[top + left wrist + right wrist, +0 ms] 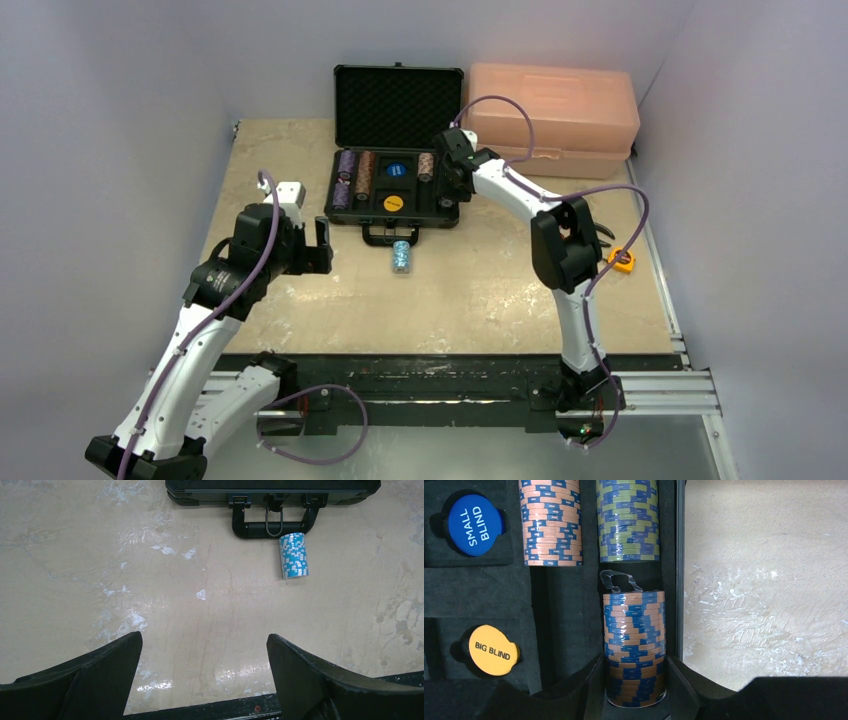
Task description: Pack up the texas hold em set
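Note:
The black case (398,105) stands open at the back of the table, lid upright. Its foam tray holds a blue disc (474,525), a yellow disc (493,650) and several chip stacks. My right gripper (634,665) reaches into the tray's right slot and is shut on an orange-and-blue chip stack (634,630) lying there, a finger pressed against each side. A green-and-blue stack (628,520) lies further along the same slot. A light-blue chip stack (293,555) lies on the table by the case handle (270,527). My left gripper (205,645) hovers open and empty left of it.
A pink translucent toolbox (555,118) sits at the back right, close behind the right arm. A small orange object (621,260) and dark tool handles (603,232) lie near the table's right edge.

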Controlling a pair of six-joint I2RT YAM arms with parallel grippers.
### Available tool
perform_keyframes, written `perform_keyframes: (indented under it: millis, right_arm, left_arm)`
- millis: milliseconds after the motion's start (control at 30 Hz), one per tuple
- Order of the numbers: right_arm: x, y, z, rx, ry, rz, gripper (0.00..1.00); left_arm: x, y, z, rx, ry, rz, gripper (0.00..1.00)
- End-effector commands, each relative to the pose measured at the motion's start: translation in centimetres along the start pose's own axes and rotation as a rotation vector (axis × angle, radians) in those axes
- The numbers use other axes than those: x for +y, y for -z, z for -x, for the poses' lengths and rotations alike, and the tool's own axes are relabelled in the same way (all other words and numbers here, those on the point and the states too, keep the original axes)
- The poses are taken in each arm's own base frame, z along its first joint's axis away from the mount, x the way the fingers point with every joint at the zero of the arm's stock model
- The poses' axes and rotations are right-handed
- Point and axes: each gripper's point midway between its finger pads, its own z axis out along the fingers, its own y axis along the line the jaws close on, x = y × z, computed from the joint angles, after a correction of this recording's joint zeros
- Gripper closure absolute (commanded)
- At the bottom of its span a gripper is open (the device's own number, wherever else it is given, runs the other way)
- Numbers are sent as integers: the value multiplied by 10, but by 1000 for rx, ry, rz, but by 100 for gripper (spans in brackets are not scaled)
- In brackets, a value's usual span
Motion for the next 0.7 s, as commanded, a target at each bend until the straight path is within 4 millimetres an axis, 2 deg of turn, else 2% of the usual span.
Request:
perform_keyframes:
  millis: [0, 67, 133, 333, 533, 667]
  right_arm:
    - [18, 7, 42, -115, -67, 69, 100]
    - [18, 5, 43, -116, -75, 73, 96]
    - [18, 4, 44, -116, -81, 81, 88]
    - [19, 2, 49, -127, -86, 95, 50]
    - [23, 14, 55, -145, -80, 124, 32]
    - [21, 27, 57, -159, -69, 138, 29]
  left_arm:
    - [2, 1, 8, -39, -6, -1, 4]
    - [2, 1, 9, -41, -5, 2, 4]
    - [2, 1, 9, -40, -5, 1, 4]
    - [2, 0, 8, -37, -3, 2, 4]
    - [2, 0, 8, -35, -2, 2, 4]
    - [3, 0, 8, -35, -2, 4, 4]
